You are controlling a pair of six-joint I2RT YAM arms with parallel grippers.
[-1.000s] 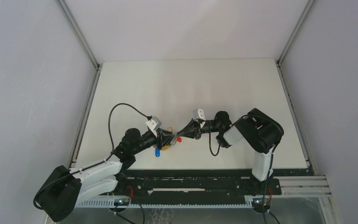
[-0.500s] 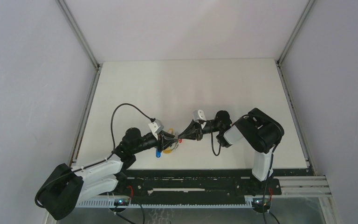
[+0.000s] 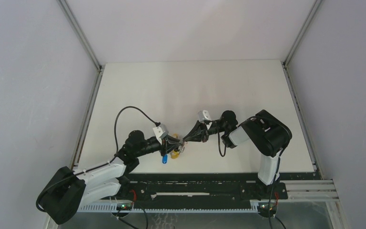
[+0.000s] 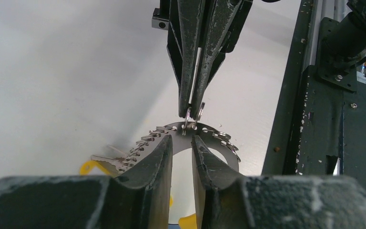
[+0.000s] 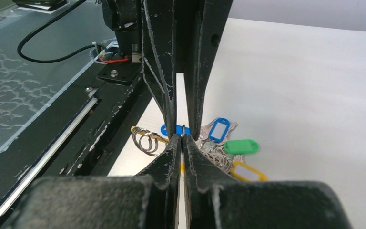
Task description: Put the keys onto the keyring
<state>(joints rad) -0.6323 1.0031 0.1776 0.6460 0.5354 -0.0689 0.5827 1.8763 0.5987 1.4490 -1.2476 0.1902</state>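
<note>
Keyring (image 4: 214,140), grey metal arc, between barely parted left jaws. Right jaws, shut on tiny silver key (image 4: 194,116), already beside ring at frame centre; threading likely starting.

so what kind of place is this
Probably a robot lab test cell: a white table boxed in by plain grey panels, with the left arm and right arm bolted to a black rail.

Left arm (image 3: 100,172), right arm (image 3: 267,169): black joints, white shells, grey wrist cams (image 3: 159,130). Black cable (image 3: 129,107): left loops at 11 o'clock, right at 6. Jaws scuffed.
</note>
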